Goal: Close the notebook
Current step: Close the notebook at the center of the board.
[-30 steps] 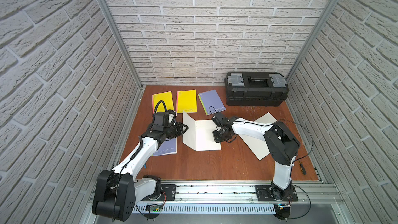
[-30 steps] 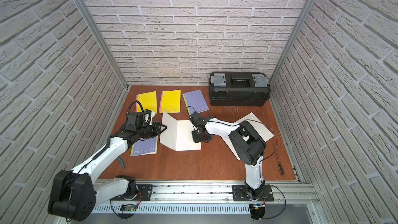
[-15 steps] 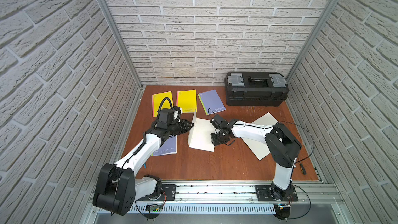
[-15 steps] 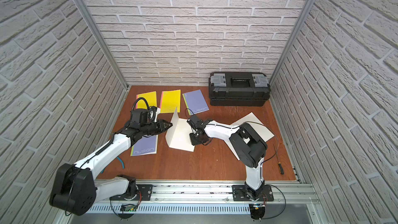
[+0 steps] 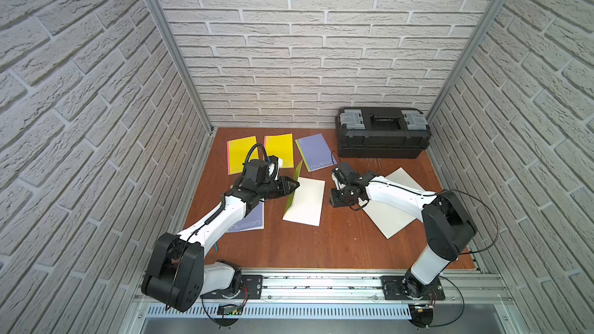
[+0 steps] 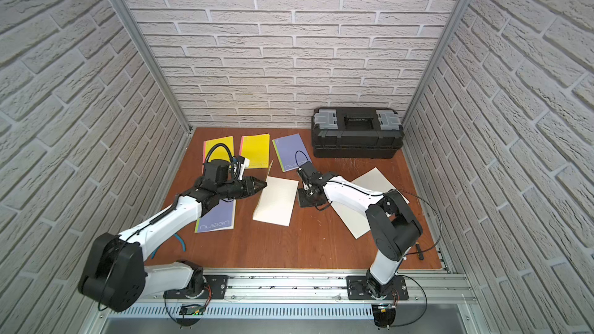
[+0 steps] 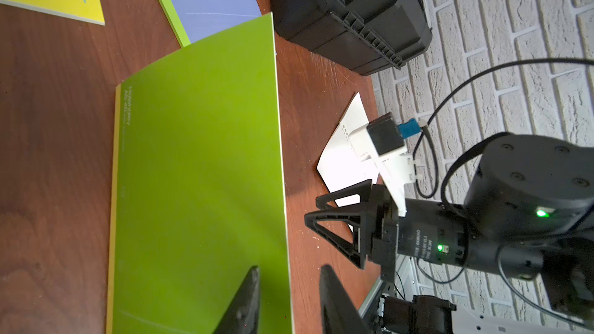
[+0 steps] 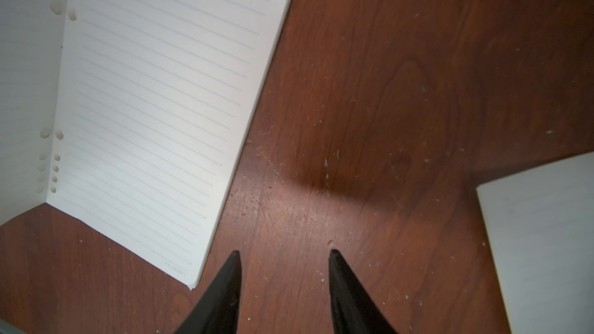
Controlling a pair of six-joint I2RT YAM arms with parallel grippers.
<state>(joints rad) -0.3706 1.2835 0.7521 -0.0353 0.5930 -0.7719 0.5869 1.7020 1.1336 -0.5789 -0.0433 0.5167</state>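
The notebook [image 5: 305, 202] lies mid-table with its lined right page [image 8: 154, 107] flat. Its green cover [image 7: 199, 155] stands nearly upright over the spine, seen edge-on in both top views [image 6: 269, 168]. My left gripper [image 5: 294, 184] [image 6: 262, 184] is slanted down above the table at the cover's free edge. In the left wrist view the jaws [image 7: 289, 268] are open, one finger in front of the green face, the cover's edge in the gap. My right gripper [image 5: 334, 199] [image 8: 284, 251] points down at bare table beside the page's right edge, open and holding nothing.
A black toolbox [image 5: 382, 136] stands at the back right. Two yellow notebooks [image 5: 241, 154] [image 5: 279, 149] and a purple one [image 5: 315, 152] lie at the back. Another purple notebook [image 5: 249, 221] lies under my left arm. White sheets [image 5: 395, 213] lie under my right arm.
The notebook's left half has gone from partly raised to upright as my left gripper swept right with it. My right gripper lifted off the page, moved right over the table and opened wider.
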